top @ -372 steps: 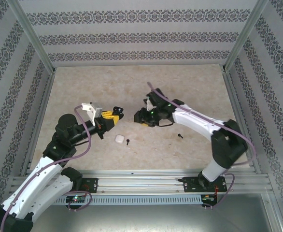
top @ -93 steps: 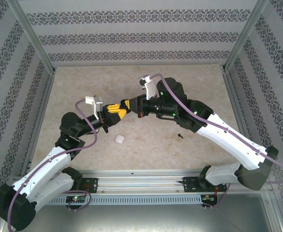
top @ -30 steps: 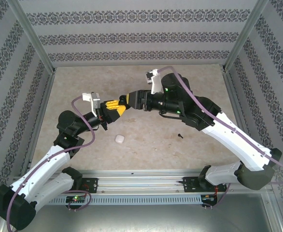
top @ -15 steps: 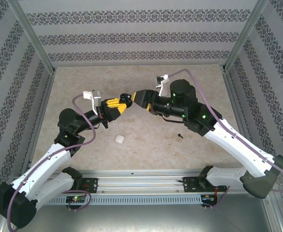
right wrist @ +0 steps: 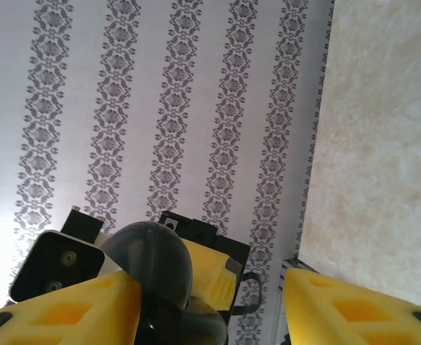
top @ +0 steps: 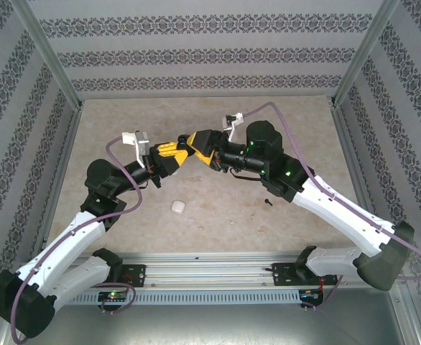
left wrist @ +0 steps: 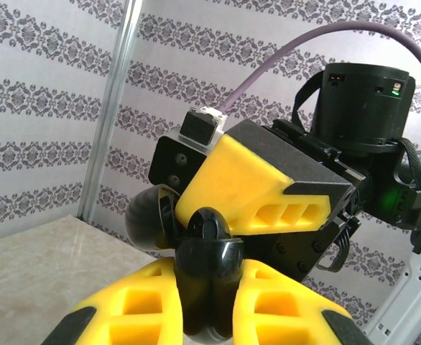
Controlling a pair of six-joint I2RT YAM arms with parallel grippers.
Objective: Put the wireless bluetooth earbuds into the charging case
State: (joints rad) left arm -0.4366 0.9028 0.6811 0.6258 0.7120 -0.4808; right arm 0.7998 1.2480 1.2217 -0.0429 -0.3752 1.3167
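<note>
A: First entry, lowest in the top view?
B: Small object. White, glossy, lying on the table point(top: 124, 122) just below centre and a little left. Nothing touches it. Both grippers sit higher in the frame, well apart from it.

A: Second?
B: Earbud point(top: 268, 202). Small and black, on the table right of centre, level with the white object and just beside the right forearm in the frame. It is too small to tell which way it points.

A: Third?
B: Left gripper point(left wrist: 207, 320). Yellow fingers, held up at frame centre. The jaws are clamped on a black piece point(left wrist: 209, 273), glossy and rounded, which stands up between them.

A: Fourth?
B: Right gripper point(right wrist: 214, 302). It meets the left one tip to tip, jaws apart with a wide gap. In its wrist view the black piece sits by the finger at lower left, and I cannot tell whether they touch. The other finger is clear of it.

A: Last?
B: Wall point(top: 210, 57). Striped floral paper across the top of the frame.
</note>
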